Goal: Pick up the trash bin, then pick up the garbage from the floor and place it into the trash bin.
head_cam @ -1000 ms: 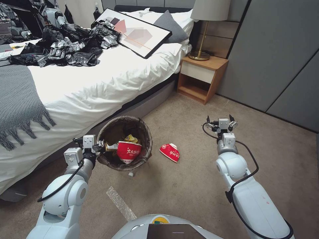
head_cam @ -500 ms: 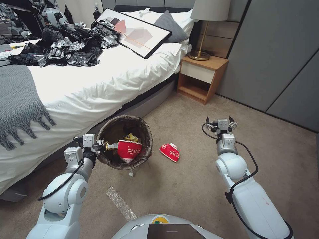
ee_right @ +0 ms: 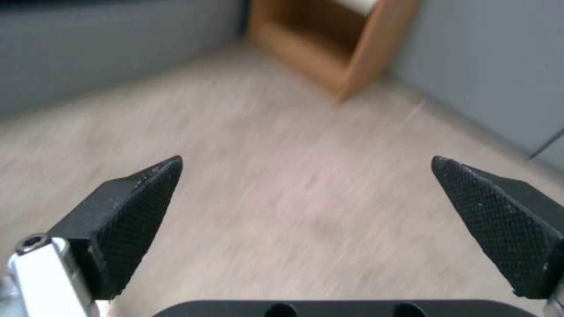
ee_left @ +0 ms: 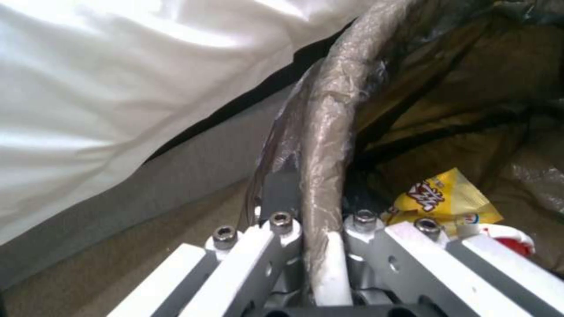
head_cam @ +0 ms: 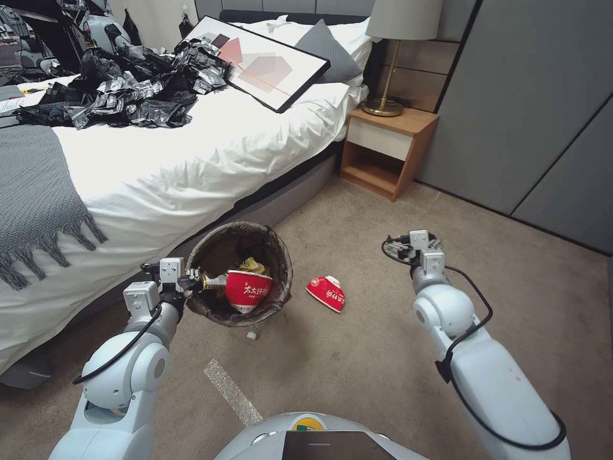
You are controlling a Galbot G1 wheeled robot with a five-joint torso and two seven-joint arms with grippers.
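one trash bin (head_cam: 274, 252) held off the carpet beside the bed (head_cam: 191, 153), left gripper (head_cam: 190, 281) clamped on its bagged rim, one finger inside and one outside in the left wrist view. two red noodle bowls: one in the bin (head_cam: 248, 291), one on the floor (head_cam: 327, 292) just right of the bin. a yellow wrapper (ee_left: 442, 199) lies in the bin, half hidden. right gripper (ee_right: 306, 220) jaws spread wide over blurred carpet, well right of the bin
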